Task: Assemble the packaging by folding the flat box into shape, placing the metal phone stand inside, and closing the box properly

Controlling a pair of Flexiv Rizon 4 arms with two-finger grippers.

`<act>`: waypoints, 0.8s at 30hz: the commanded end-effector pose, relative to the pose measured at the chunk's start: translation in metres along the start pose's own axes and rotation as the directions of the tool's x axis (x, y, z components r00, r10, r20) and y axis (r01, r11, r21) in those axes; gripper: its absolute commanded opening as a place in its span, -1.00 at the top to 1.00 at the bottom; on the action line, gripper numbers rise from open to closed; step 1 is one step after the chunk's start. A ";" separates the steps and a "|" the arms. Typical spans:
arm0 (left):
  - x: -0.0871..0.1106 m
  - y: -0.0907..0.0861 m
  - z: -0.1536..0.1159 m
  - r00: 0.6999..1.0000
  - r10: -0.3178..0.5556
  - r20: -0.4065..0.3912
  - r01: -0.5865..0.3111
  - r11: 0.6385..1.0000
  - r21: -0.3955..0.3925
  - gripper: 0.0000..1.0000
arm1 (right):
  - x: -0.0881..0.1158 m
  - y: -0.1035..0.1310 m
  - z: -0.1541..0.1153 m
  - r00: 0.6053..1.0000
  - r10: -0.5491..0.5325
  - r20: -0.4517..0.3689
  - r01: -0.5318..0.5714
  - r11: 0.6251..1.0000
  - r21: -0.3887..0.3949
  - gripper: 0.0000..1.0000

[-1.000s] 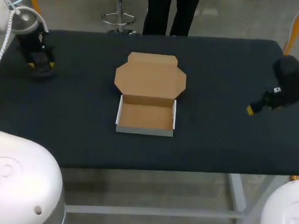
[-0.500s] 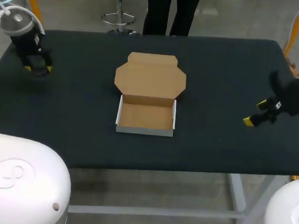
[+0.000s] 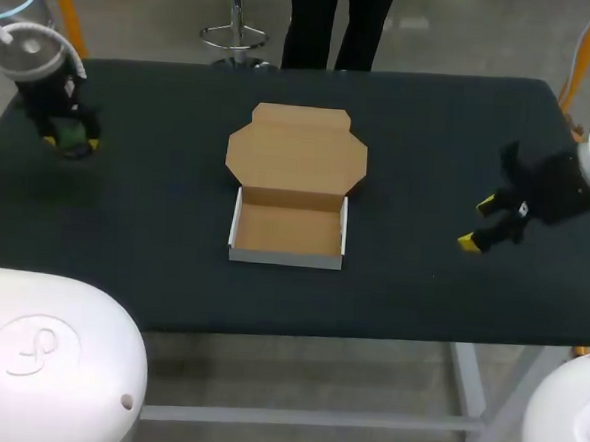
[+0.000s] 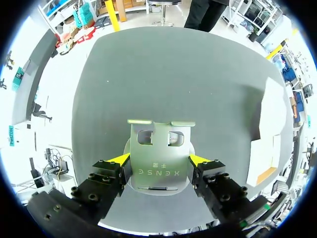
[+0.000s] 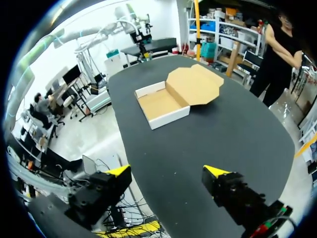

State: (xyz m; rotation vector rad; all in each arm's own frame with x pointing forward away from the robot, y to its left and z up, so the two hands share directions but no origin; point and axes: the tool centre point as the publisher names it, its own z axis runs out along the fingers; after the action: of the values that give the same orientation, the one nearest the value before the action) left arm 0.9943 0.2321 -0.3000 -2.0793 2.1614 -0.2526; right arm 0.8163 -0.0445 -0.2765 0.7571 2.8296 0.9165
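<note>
At the table's (image 3: 153, 242) far-left edge, the left gripper (image 3: 69, 144) clamps the metal phone stand (image 4: 158, 148) between its 2 fingers (partly hidden beneath it from overhead). Mid-table, the cardboard box (image 3: 288, 231) lies open, lid flat. The right gripper (image 3: 477, 223), spread wide and empty, has swung closer to the box.

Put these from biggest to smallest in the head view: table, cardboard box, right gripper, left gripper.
1. table
2. cardboard box
3. right gripper and left gripper: about alike, so unranked.
</note>
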 end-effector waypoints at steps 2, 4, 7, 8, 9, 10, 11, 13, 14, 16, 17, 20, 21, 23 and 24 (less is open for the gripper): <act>0.001 0.006 -0.007 1.000 -0.002 0.014 0.002 1.000 0.007 1.00 | -0.012 0.012 0.024 0.998 -0.016 -0.057 0.017 1.000 0.016 -1.00; 0.001 0.007 -0.008 1.000 -0.003 0.016 0.003 1.000 0.005 1.00 | -0.013 0.014 0.029 0.998 -0.024 -0.054 0.025 0.999 0.022 -1.00; 0.003 0.008 -0.010 1.000 -0.004 0.018 0.004 1.000 0.002 1.00 | -0.013 0.014 0.035 0.998 -0.027 -0.058 0.028 0.999 0.030 -1.00; 0.004 0.009 -0.011 1.000 -0.004 0.020 0.004 1.000 0.003 1.00 | -0.013 0.014 0.035 0.998 -0.027 -0.058 0.028 0.999 0.030 -1.00; 0.005 0.009 -0.012 1.000 -0.004 0.021 0.004 1.000 0.003 1.00 | -0.013 0.014 0.035 0.998 -0.027 -0.058 0.028 0.999 0.030 -1.00; 0.006 0.010 -0.013 1.000 -0.004 0.023 0.004 1.000 0.005 1.00 | -0.013 0.014 0.035 0.998 -0.027 -0.058 0.028 0.999 0.030 -1.00; 0.008 0.011 -0.014 1.000 -0.005 0.024 0.004 1.000 0.006 1.00 | -0.013 0.014 0.035 0.998 -0.027 -0.058 0.028 0.999 0.030 -1.00; 0.011 0.012 -0.016 1.000 -0.007 0.028 0.007 1.000 0.008 1.00 | -0.013 0.014 0.035 0.998 -0.027 -0.058 0.028 0.999 0.030 -1.00; 0.014 0.014 -0.017 1.000 -0.009 0.030 0.009 1.000 0.011 1.00 | -0.013 0.014 0.035 0.998 -0.027 -0.058 0.028 0.999 0.030 -1.00; 0.018 0.017 -0.022 1.000 -0.009 0.030 0.009 1.000 0.013 1.00 | -0.013 0.014 0.035 0.998 -0.027 -0.058 0.028 0.999 0.030 -1.00; 0.020 0.019 -0.024 1.000 -0.009 0.029 0.008 1.000 0.013 1.00 | -0.013 0.014 0.035 0.998 -0.027 -0.058 0.028 0.999 0.030 -1.00; 0.029 0.025 -0.028 0.999 -0.009 0.031 0.009 1.000 0.010 1.00 | -0.013 0.014 0.035 0.998 -0.027 -0.058 0.028 0.999 0.030 -1.00; 0.031 0.026 -0.029 0.999 -0.011 0.032 0.011 1.000 0.006 1.00 | -0.013 0.014 0.035 0.998 -0.027 -0.058 0.028 0.999 0.030 -1.00; 0.037 0.028 -0.030 0.999 -0.015 0.034 0.015 1.000 -0.003 1.00 | -0.013 0.014 0.035 0.998 -0.027 -0.058 0.028 0.999 0.030 -1.00; 0.040 0.028 -0.030 0.999 -0.019 0.038 0.019 1.000 -0.005 1.00 | -0.013 0.014 0.035 0.998 -0.027 -0.058 0.028 0.999 0.030 -1.00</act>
State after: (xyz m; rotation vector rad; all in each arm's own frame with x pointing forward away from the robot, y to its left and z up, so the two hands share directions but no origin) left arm 0.9639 0.2010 -0.2805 -2.0959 2.1432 -0.2285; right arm 0.8419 -0.0207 -0.2998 0.7086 2.8994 0.8996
